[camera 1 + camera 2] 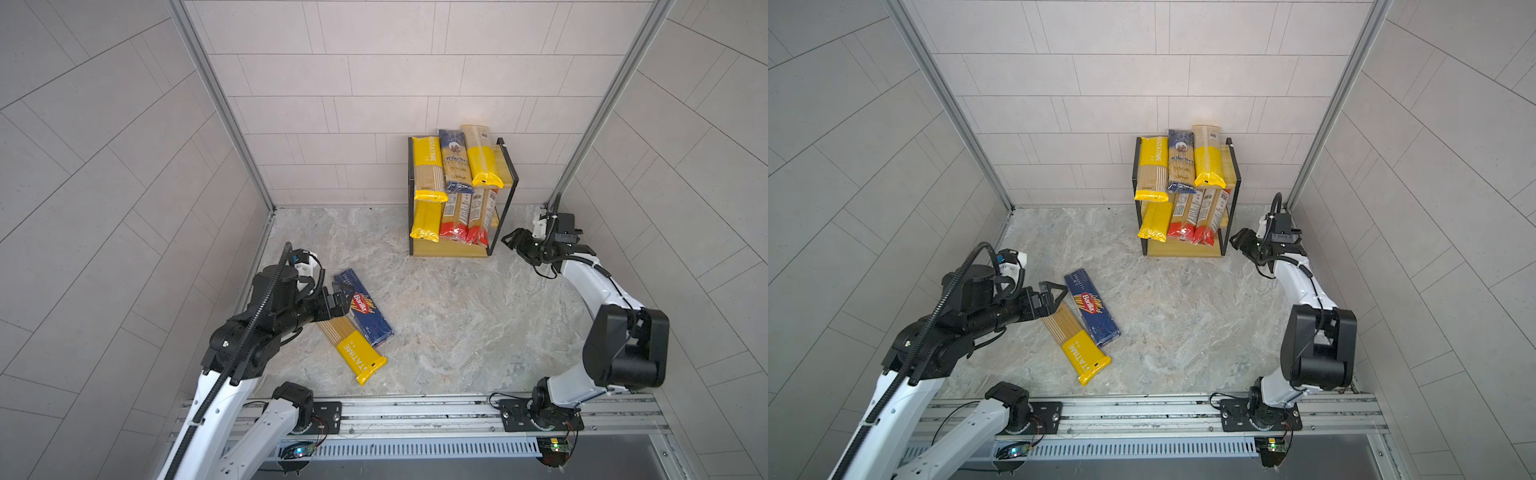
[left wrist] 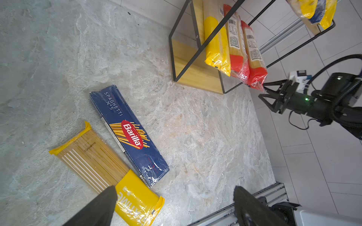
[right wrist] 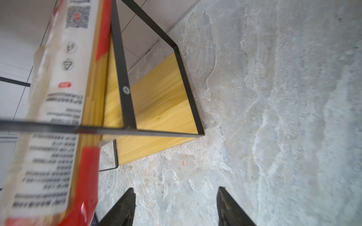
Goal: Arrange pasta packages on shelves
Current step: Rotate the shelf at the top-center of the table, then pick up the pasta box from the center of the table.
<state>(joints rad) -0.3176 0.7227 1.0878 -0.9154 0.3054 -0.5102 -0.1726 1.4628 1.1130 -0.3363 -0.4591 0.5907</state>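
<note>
A small three-tier rack of yellowish wooden boards in a thin black metal frame [image 1: 451, 250] stands on the marbled grey counter [image 1: 457, 324] against the tiled back wall, right of centre in both top views.

Three long packs lie side by side on its top board. At the left is a yellow "PASTATIME" pack with a clear window [image 1: 428, 168]. A dark blue pack [image 1: 455, 164] lies in the middle, and a slightly tilted yellow-ended pack [image 1: 482, 160] at the right.

On the middle board below lie a plain yellow pack [image 1: 424, 222], a red-ended pack [image 1: 454, 220] and a second red-ended pack [image 1: 478, 218]. Their front ends jut past the board's edge.

Two more packs lie flat on the counter in the lower left of the top views, side by side along their long edges. One is a flat dark blue "Barilla" spaghetti pack [image 1: 363, 309]. The other is a yellow "PASTATIME" pack showing pale strands [image 1: 355, 351].

The left hand [image 1: 337, 300] hangs over the far end of that yellow pack, beside the Barilla pack. Its fingers are spread wide with nothing gripped.

The right hand [image 1: 510, 241] sits just right of the rack's front corner, at mid-right of the frame, fingers apart and empty. In the left wrist view its tips [image 2: 262, 90] are close to the second red-ended pack's end; whether they touch it I cannot tell.
</note>
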